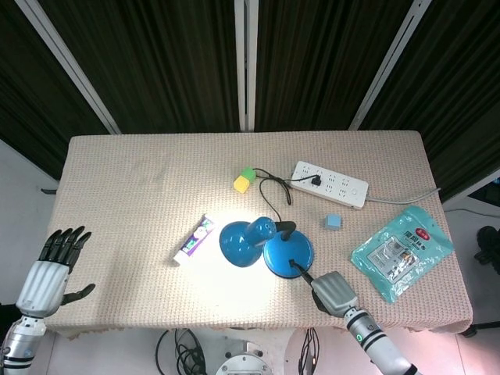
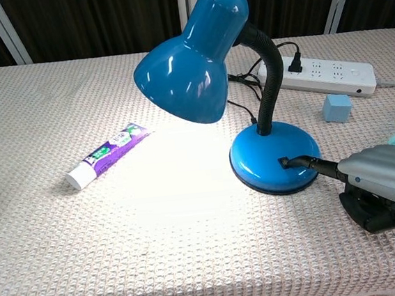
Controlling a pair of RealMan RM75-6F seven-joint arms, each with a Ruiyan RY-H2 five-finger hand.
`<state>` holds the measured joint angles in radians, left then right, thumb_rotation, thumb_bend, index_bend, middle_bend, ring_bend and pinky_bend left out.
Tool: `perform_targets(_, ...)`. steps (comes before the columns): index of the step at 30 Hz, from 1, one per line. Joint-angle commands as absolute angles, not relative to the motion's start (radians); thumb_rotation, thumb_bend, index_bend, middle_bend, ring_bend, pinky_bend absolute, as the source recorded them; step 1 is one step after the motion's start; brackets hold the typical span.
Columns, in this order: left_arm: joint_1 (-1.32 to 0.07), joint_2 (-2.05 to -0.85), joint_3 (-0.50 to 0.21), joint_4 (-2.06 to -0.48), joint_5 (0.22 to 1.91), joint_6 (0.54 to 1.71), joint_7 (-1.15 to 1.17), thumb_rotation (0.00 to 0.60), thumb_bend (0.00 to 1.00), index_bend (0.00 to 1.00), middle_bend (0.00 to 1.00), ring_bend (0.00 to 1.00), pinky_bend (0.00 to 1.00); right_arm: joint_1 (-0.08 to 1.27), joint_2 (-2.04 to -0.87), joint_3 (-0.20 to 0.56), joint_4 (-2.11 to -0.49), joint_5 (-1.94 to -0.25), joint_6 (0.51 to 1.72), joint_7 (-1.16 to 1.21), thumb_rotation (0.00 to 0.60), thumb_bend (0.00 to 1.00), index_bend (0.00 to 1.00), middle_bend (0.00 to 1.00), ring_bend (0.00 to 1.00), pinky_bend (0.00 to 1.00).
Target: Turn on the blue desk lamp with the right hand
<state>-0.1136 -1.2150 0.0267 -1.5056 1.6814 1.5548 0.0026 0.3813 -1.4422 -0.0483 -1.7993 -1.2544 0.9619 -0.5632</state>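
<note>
The blue desk lamp [image 1: 266,244] [image 2: 203,56] stands near the table's front edge and is lit, throwing a bright patch on the cloth under its shade. Its round base [image 2: 274,160] carries a small black switch [image 2: 283,161]. My right hand [image 1: 334,291] [image 2: 381,186] lies just right of the base with one finger stretched out, its tip pressing the switch; the other fingers are curled under. My left hand [image 1: 48,273] hangs off the table's front left corner, fingers spread, holding nothing.
A toothpaste tube [image 1: 192,240] [image 2: 107,154] lies left of the lamp. Behind are a yellow-green block [image 1: 244,181], a white power strip [image 1: 330,183] with the lamp's cord plugged in, a small blue cube [image 1: 333,222] [image 2: 336,107] and a teal packet [image 1: 401,251].
</note>
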Motion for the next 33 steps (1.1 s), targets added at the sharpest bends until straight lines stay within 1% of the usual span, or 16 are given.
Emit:
perform_targets(1, -0.114, -1.215, 0.027, -1.505, 1.681, 1.554, 0.003, 0.600, 0.03, 0.04, 0.01, 0.00, 0.00, 0.384, -1.444, -0.056, -1.797, -1.250, 0.961, -0.561, 0.600, 0.77, 0.00, 0.87, 0.76, 0.82)
perform_targets(5, -0.113, -1.215, 0.027, -1.506, 1.682, 1.556, 0.004, 0.600, 0.03, 0.04, 0.01, 0.00, 0.00, 0.387, -1.447, -0.058, -1.796, -1.259, 0.975, -0.556, 0.600, 0.77, 0.00, 0.86, 0.76, 0.82)
perform_targets(9, -0.113, -1.215, 0.026, -1.505, 1.681, 1.556, 0.002, 0.600, 0.03, 0.04, 0.01, 0.00, 0.00, 0.371, -1.442, -0.048, -1.808, -1.340, 1.062, -0.540, 0.600, 0.76, 0.00, 0.86, 0.76, 0.82)
perform_targets(11, -0.114, -1.215, 0.026, -1.504, 1.680, 1.555, 0.000, 0.600, 0.03, 0.04, 0.01, 0.00, 0.00, 0.352, -1.427, -0.044, -1.819, -1.412, 1.135, -0.512, 0.600, 0.73, 0.00, 0.84, 0.76, 0.82)
perform_targets(14, -0.114, -1.215, 0.025, -1.501, 1.678, 1.554, -0.004, 0.600, 0.03, 0.04, 0.01, 0.00, 0.00, 0.305, -1.402, -0.043, -1.806, -1.536, 1.284, -0.470, 0.600, 0.65, 0.00, 0.79, 0.74, 0.81)
perform_targets(16, -0.115, -1.215, 0.025, -1.499, 1.675, 1.551, -0.006, 0.600, 0.03, 0.04, 0.01, 0.00, 0.00, 0.267, -1.386, -0.039, -1.781, -1.597, 1.387, -0.440, 0.600, 0.55, 0.00, 0.70, 0.65, 0.76)
perform_targets(17, -0.115, -1.215, 0.025, -1.499, 1.675, 1.550, -0.006, 0.600, 0.03, 0.04, 0.01, 0.00, 0.00, 0.252, -1.378, -0.038, -1.770, -1.614, 1.423, -0.435, 0.600, 0.48, 0.00, 0.60, 0.56, 0.70)
perform_targets(19, -0.116, -1.216, 0.026, -1.499, 1.675, 1.549, -0.005, 0.600, 0.03, 0.04, 0.01, 0.00, 0.00, 0.216, -1.354, -0.038, -1.750, -1.633, 1.492, -0.441, 0.600, 0.37, 0.00, 0.35, 0.34, 0.56)
perform_targets(20, -0.116, -1.216, 0.026, -1.500, 1.675, 1.548, -0.005, 0.600, 0.03, 0.04, 0.01, 0.00, 0.00, 0.201, -1.347, -0.034, -1.741, -1.644, 1.524, -0.441, 0.600, 0.31, 0.00, 0.19, 0.19, 0.48)
perform_targets(21, -0.116, -1.216, 0.026, -1.500, 1.676, 1.547, -0.004, 0.600, 0.03, 0.04, 0.01, 0.00, 0.00, 0.186, -1.346, -0.026, -1.724, -1.663, 1.569, -0.432, 0.600, 0.25, 0.00, 0.07, 0.08, 0.41)
perform_targets(22, -0.116, -1.216, 0.026, -1.501, 1.676, 1.547, -0.004, 0.600, 0.03, 0.04, 0.01, 0.00, 0.00, 0.165, -1.348, -0.022, -1.701, -1.684, 1.620, -0.403, 0.600, 0.18, 0.00, 0.01, 0.01, 0.32)
perform_targets(23, -0.117, -1.216, 0.026, -1.501, 1.676, 1.547, -0.004, 0.600, 0.03, 0.04, 0.01, 0.00, 0.00, 0.149, -1.345, -0.022, -1.687, -1.693, 1.652, -0.384, 0.600, 0.13, 0.00, 0.00, 0.00, 0.24)
perform_targets(24, -0.118, -1.216, 0.026, -1.501, 1.675, 1.546, -0.004, 0.600, 0.03, 0.04, 0.01, 0.00, 0.00, 0.135, -1.338, -0.021, -1.674, -1.695, 1.676, -0.372, 0.600, 0.05, 0.00, 0.00, 0.00, 0.11)
perform_targets(25, -0.118, -1.217, 0.026, -1.500, 1.675, 1.543, -0.004, 0.600, 0.03, 0.04, 0.01, 0.00, 0.00, 0.118, -1.328, -0.018, -1.663, -1.689, 1.698, -0.363, 0.600, 0.01, 0.00, 0.00, 0.00, 0.04)
perform_targets(27, -0.120, -1.219, 0.028, -1.499, 1.674, 1.538, -0.004, 0.600, 0.03, 0.04, 0.01, 0.00, 0.00, 0.097, -1.312, -0.015, -1.658, -1.666, 1.711, -0.353, 0.600, 0.00, 0.00, 0.00, 0.00, 0.00)
perform_targets(33, -0.125, -1.227, 0.026, -1.487, 1.672, 1.531, -0.009, 0.600, 0.03, 0.03, 0.01, 0.00, 0.00, 0.060, -1.274, -0.008, -1.685, -1.553, 1.664, -0.356, 0.600, 0.02, 0.00, 0.00, 0.00, 0.00)
